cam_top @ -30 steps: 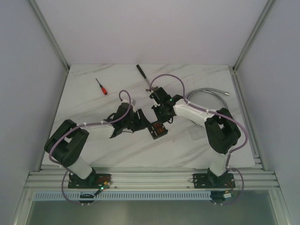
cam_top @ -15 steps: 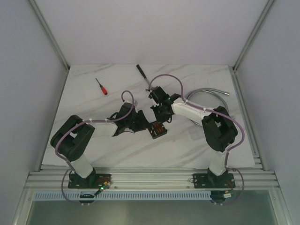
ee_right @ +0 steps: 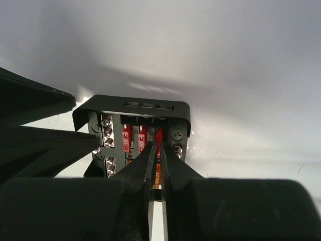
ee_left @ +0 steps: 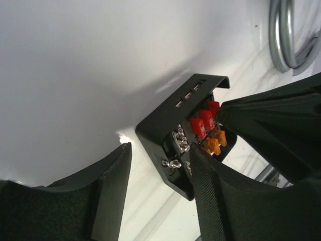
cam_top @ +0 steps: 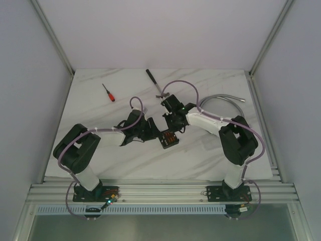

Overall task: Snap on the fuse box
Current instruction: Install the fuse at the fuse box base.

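The fuse box (cam_top: 170, 139) is a small open black box on the white table, with rows of red and orange fuses inside. It also shows in the left wrist view (ee_left: 165, 128) and the right wrist view (ee_right: 133, 108). My left gripper (cam_top: 154, 132) is open at the box's left side. One fingertip (ee_left: 200, 165) lies against the box's near corner and the other (ee_left: 118, 165) stands apart from it. My right gripper (cam_top: 173, 126) comes in from the far side. Its fingers (ee_right: 159, 143) are nearly shut, pinched on a red fuse (ee_right: 159, 134) standing in the box.
A red-handled screwdriver (cam_top: 109, 93) lies at the far left. A black-handled tool (cam_top: 154, 81) lies at the far middle. A grey metal hose (cam_top: 225, 100) curves at the far right, also in the left wrist view (ee_left: 286, 35). Frame rails border the table.
My left arm has moved only a little and its gripper has come down slightly at the fuse box. My right gripper stays over the box with little movement. The box has not moved.
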Motion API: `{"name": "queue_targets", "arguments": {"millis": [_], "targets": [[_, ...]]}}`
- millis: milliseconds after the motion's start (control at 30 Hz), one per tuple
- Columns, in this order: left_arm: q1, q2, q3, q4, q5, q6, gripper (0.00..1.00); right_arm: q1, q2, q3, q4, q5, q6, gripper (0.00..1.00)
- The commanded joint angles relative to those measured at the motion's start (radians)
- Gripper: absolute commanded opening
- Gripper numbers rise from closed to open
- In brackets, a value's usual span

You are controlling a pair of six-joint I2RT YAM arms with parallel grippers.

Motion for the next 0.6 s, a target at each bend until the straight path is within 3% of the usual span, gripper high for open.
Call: {"name": "queue_targets", "arguments": {"millis": [0, 267, 367, 567], "targets": [[-0.003, -0.071, -0.006, -0.011, 0.012, 0.016, 0.62, -0.011, -0.06, -0.053, -0.072, 0.014, -0.006, 0.2], [0.0, -0.183, -0.042, -0.067, -0.05, 0.049, 0.78, -0.038, -0.262, -0.117, -0.113, 0.177, 0.075, 0.52], [0.001, -0.218, -0.053, -0.091, -0.075, 0.072, 0.87, -0.081, -0.333, -0.185, -0.137, 0.24, 0.118, 0.63], [0.005, -0.289, -0.078, -0.133, -0.132, 0.117, 0.95, -0.176, -0.471, -0.352, -0.131, 0.327, 0.216, 0.88]]}}
